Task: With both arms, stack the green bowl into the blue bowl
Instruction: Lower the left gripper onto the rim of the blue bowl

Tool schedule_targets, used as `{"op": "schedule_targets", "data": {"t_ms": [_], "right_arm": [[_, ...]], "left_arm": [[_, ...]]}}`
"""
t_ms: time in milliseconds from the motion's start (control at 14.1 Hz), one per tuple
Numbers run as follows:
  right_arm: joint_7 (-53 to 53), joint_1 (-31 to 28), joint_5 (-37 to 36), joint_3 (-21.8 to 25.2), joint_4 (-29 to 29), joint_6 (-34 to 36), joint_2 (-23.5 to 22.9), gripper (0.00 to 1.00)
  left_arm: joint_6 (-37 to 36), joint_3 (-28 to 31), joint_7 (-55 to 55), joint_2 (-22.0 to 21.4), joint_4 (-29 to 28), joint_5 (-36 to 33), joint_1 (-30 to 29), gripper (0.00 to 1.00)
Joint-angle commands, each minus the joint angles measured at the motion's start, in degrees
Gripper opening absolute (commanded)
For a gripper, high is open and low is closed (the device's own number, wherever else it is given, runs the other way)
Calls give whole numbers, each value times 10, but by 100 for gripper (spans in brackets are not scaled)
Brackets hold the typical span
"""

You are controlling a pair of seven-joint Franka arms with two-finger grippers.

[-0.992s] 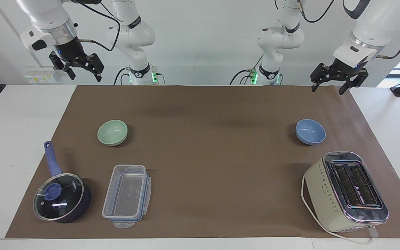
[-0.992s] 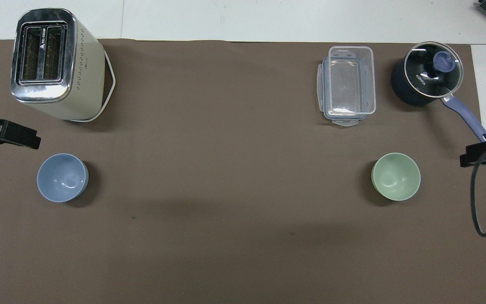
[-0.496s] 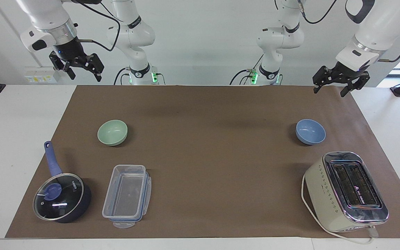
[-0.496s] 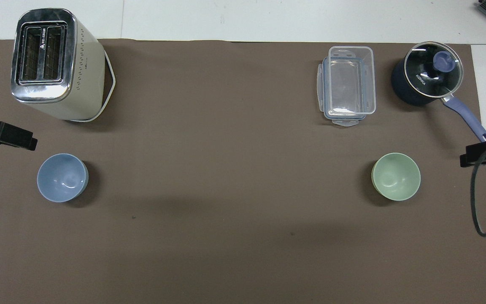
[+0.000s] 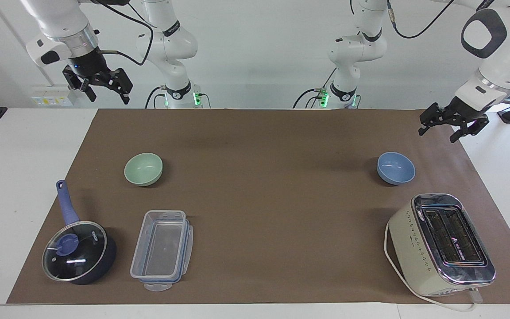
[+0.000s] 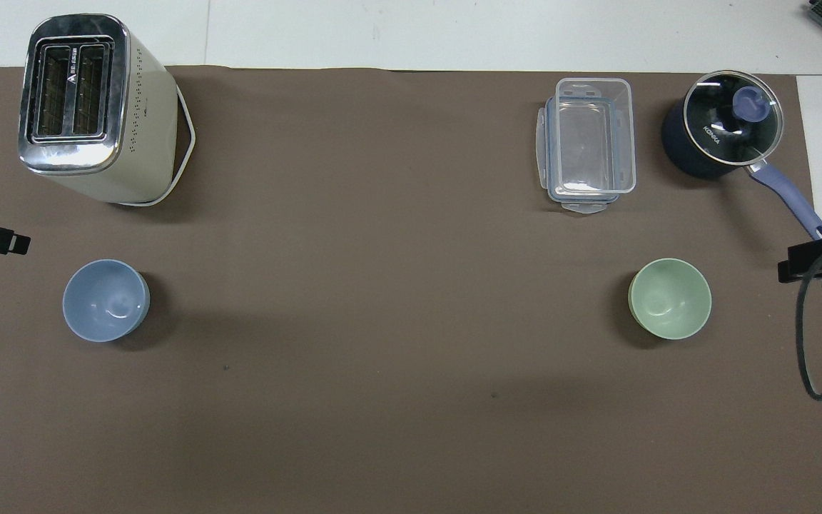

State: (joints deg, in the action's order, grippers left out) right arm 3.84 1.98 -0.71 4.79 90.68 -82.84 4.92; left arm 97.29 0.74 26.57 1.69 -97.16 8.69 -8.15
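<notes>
The green bowl [image 5: 143, 169] stands upright and empty on the brown mat toward the right arm's end; it also shows in the overhead view [image 6: 670, 298]. The blue bowl [image 5: 396, 168] stands upright and empty toward the left arm's end, also seen from overhead [image 6: 105, 300]. My left gripper [image 5: 437, 135] is open and empty, up in the air over the mat's edge, beside the blue bowl and apart from it. My right gripper [image 5: 109, 99] is open and empty, high over the mat's side edge at the right arm's end, well apart from the green bowl.
A cream toaster [image 5: 441, 243] stands farther from the robots than the blue bowl. A dark-blue lidded saucepan [image 5: 79, 251] and a clear plastic container [image 5: 162, 249] stand farther from the robots than the green bowl. The brown mat [image 5: 264, 195] lies between the bowls.
My left gripper has moved down and outward toward the left arm's end of the table. The right arm and both bowls have not moved.
</notes>
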Motion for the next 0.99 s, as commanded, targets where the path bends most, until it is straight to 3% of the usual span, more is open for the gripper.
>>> {"op": "schedule_targets", "data": {"t_ms": [0,283,850,921], "right_arm": [[-12,0,2,2,-1,3,4,100],[-12,0,2,2,-1,3,4,100],[-12,0,2,2,-1,3,4,100],[-12,0,2,2,-1,3,4,100]], "left_arm": [[62,-5,47,-12,-71,22,-25,100],[147,-4,127,9,-158,73,-53,100],[241,-4,165,62,-230,92,-66,100],[250,-4,165,64,-236,92,-67,92]]}}
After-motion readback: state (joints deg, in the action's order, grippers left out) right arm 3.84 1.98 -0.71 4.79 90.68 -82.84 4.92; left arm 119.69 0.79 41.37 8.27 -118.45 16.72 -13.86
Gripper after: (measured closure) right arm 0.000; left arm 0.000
